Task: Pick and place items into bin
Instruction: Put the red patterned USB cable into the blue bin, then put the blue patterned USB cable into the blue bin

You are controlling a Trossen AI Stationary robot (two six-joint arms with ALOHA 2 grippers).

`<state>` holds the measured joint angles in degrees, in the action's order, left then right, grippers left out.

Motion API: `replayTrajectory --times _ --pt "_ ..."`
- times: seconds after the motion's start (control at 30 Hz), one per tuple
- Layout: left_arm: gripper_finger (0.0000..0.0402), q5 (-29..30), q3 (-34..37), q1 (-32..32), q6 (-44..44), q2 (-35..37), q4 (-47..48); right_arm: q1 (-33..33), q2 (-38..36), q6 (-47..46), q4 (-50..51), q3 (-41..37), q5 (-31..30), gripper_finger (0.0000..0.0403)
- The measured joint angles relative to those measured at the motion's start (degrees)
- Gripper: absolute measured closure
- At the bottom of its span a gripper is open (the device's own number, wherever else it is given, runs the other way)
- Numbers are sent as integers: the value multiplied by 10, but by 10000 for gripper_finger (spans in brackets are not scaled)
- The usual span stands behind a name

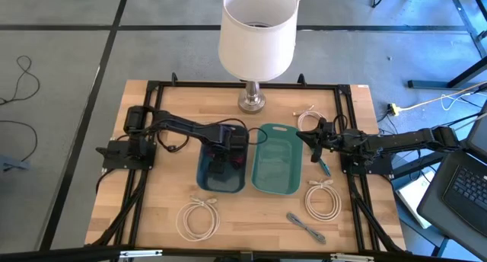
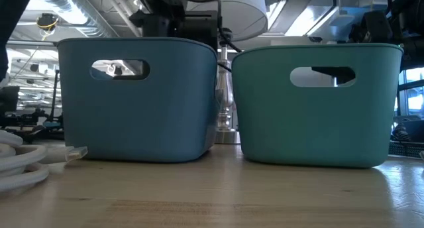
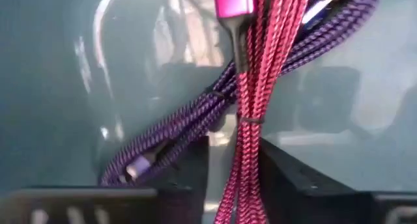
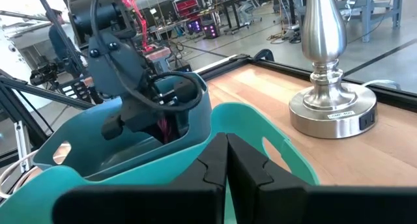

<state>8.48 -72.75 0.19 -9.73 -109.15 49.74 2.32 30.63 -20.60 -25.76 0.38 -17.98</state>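
Observation:
My left gripper (image 1: 221,164) reaches down into the dark blue bin (image 1: 204,178) and is opening around a red braided cable (image 3: 260,68). A purple braided cable (image 3: 189,123) crosses it inside the bin. My right gripper (image 1: 310,135) is shut and holds nothing, just off the teal bin's (image 1: 275,187) right rim. In the right wrist view it (image 4: 227,142) faces the teal bin (image 4: 260,129). On the table lie three white coils (image 1: 198,218) (image 1: 323,199) (image 1: 307,118), a teal strap (image 1: 323,167) and a grey strap (image 1: 305,226). My left gripper (image 3: 234,146) has the red braided cable's doubled strands (image 3: 242,178) between its two open fingers, coming from above and pointing down into the blue bin. The strands run on ahead of the fingers toward the bin's floor, with a magenta plug (image 3: 231,2) at the far end.
A white-shaded lamp (image 1: 257,32) stands on a metal base (image 1: 252,102) at the table's far edge, behind both bins. A black frame (image 1: 152,91) runs round the table. The two bins stand side by side at the centre, as the low view shows (image 2: 136,99) (image 2: 318,102).

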Motion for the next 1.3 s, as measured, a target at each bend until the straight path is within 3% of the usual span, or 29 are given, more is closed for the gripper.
replayTrajectory --times 0.23,0.5,0.67,0.93,1.07,1.3 --pt "214 44 0 -17 0 12 8 0 0 0 3 0 0 393" --pt "186 46 0 -23 5 15 15 0 0 -2 3 0 0 393" --pt "183 68 -49 -24 25 15 101 0 0 -2 3 0 0 393" --pt "191 86 -206 -39 112 16 255 0 0 0 4 0 2 393" --pt "198 85 -246 -77 115 47 258 0 0 6 4 0 30 393" --pt "217 114 -222 -196 165 190 173 12 -25 73 -3 21 111 393"
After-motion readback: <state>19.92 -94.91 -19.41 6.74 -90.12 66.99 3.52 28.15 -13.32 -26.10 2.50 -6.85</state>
